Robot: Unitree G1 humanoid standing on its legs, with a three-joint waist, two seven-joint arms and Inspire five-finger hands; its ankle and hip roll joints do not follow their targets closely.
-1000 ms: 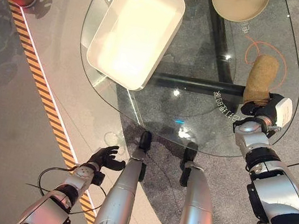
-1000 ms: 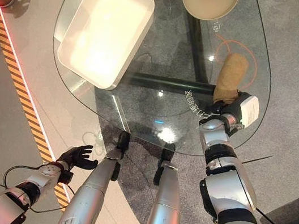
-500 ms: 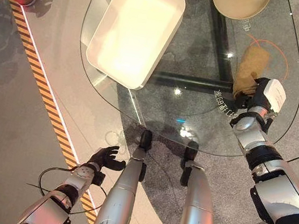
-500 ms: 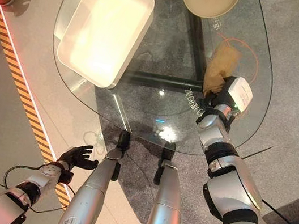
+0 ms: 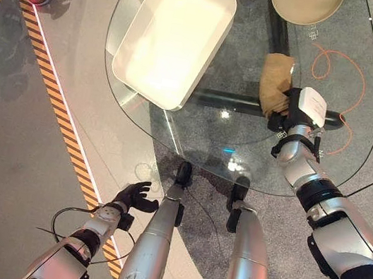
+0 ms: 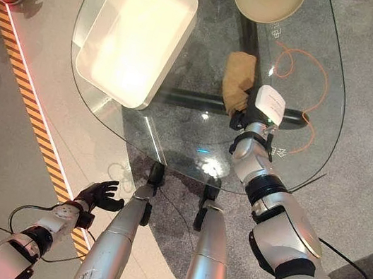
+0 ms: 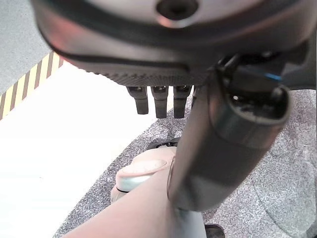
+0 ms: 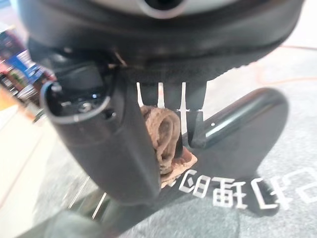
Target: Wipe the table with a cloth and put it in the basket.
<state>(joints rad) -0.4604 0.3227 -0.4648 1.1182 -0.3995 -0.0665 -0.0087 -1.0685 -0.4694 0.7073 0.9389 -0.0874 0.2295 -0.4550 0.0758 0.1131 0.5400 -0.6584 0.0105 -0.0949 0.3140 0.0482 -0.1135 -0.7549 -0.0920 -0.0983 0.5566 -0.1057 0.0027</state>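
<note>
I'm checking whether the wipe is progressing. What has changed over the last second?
The right robot hand has dragged the tan cloth across the oval glass table toward the robot's left, away from the orange cable loop and closer to the white rectangular basket, keeping its hold on the cloth. The basket, the beige plate and the left robot hand, beside the table's near edge, stayed put.
</note>
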